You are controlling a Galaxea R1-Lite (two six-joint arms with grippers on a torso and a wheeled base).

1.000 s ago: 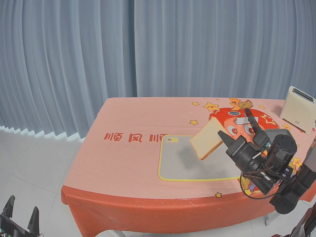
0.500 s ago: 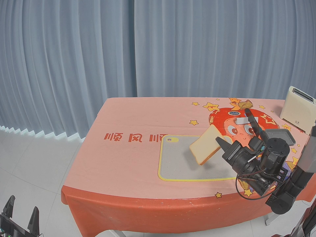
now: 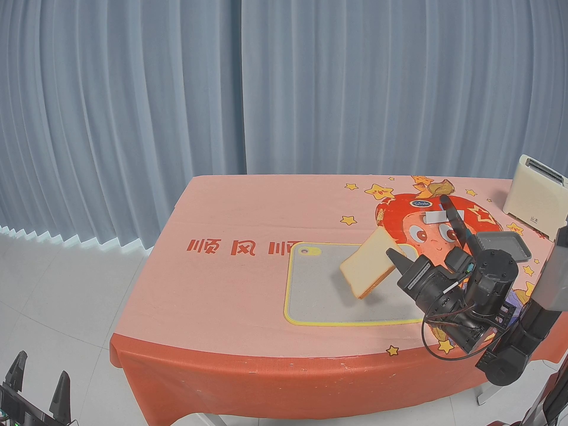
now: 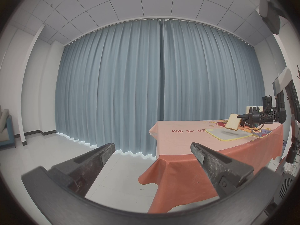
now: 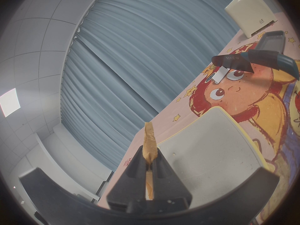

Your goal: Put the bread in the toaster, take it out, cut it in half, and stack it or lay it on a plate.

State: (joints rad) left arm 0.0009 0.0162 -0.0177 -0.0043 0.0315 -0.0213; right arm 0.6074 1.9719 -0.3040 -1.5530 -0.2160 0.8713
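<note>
Over the cutting board [image 3: 322, 300], tilted bread [image 3: 368, 264] in right end effector [image 3: 395, 258]; left end effector [image 4: 152, 147] wide.

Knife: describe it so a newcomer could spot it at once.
On the pink table, look past the yellow-rimmed cutting board to the cartoon face print. The knife lies there beside the grey tray: the one long, thin, dark thing.

Plenty of room to pass over the board's [image 3: 316, 294] left half; bread [image 3: 370, 262] hangs over its right side; knife [image 3: 454, 217], tray [image 3: 504, 245], toaster [image 3: 537, 197] crowd the table's right end.
</note>
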